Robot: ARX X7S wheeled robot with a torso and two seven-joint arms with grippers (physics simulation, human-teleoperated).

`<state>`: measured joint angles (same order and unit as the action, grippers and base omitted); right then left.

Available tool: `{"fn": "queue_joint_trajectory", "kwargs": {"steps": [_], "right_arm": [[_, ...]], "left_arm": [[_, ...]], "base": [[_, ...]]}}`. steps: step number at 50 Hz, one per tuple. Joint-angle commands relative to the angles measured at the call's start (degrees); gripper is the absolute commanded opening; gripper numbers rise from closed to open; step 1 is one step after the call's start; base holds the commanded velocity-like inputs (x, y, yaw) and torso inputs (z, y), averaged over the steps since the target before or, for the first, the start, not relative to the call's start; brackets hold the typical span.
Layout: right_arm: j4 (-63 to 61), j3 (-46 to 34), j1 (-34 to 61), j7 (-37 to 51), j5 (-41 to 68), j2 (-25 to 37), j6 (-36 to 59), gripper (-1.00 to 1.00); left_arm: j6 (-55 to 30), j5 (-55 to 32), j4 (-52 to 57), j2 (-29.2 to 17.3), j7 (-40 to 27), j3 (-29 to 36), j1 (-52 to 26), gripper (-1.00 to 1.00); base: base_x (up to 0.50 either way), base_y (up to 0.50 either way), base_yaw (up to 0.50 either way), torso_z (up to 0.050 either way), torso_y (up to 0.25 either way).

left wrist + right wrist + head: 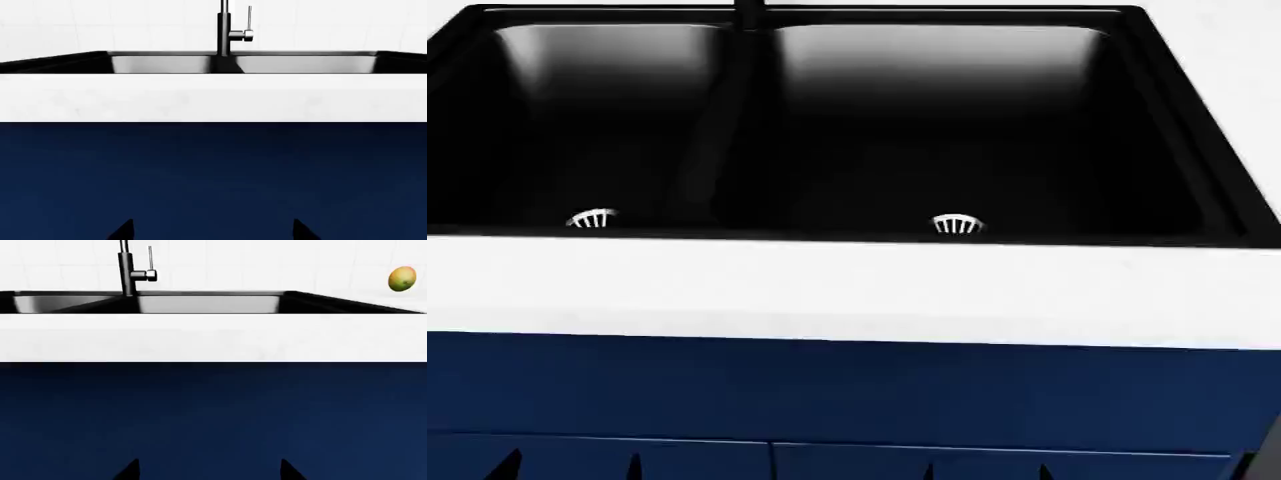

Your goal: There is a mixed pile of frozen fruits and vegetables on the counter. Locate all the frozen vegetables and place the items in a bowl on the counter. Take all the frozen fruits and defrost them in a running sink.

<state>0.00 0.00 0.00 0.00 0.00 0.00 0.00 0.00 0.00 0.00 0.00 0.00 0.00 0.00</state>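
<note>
Nothing has been picked up: both arms hang low in front of the dark blue cabinet fronts [854, 395], below the thick white edge of the counter [854, 295], so the work looks to be at its very start, in the locating step. The sink [827, 120] lies straight ahead, both black basins empty, a silver drain strainer [957, 225] in each, and no water can be seen running from the faucet [225, 30]. The only task item in view is the mango [402, 279], a small yellow-green fruit blushing orange, which the right wrist camera shows on the counter beyond the sink's right-hand rim, towards the back wall. The sweet potato, the zucchini and the bowl appear in no picture. The left gripper [212, 231] shows just two dark fingertips set well apart with cabinet blue between them, so it is spread and holds nothing; the right gripper [210, 470] is the same, fingers parted and empty. Both point level at the cabinet, under counter height. The next move probably calls for raising the arms above the counter edge and turning or rolling rightwards until the pile comes into view; the right arm seems the better placed to reach the mango. The lever [249, 19] would then need opening.
</note>
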Motion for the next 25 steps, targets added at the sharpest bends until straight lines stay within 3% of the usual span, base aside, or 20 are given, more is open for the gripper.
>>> {"fn": "queue_joint_trajectory", "kwargs": {"steps": [1,25], "right_arm": [[-0.1,-1.6,0.0,1.1,0.2,1.0,0.3,1.00],[-1.0,-4.9,-0.3,5.0,2.3,3.9,1.7,1.00]], "left_arm": [[0.2,-1.1,0.0,-0.9,-1.0,0.9,0.2,1.00],[0.0,-4.9,-0.2,-3.6,-4.6,4.0,-0.4,1.00]], "base": [[0.00,0.00,0.00,0.000,0.000],[0.00,0.00,0.00,0.000,0.000]]}}
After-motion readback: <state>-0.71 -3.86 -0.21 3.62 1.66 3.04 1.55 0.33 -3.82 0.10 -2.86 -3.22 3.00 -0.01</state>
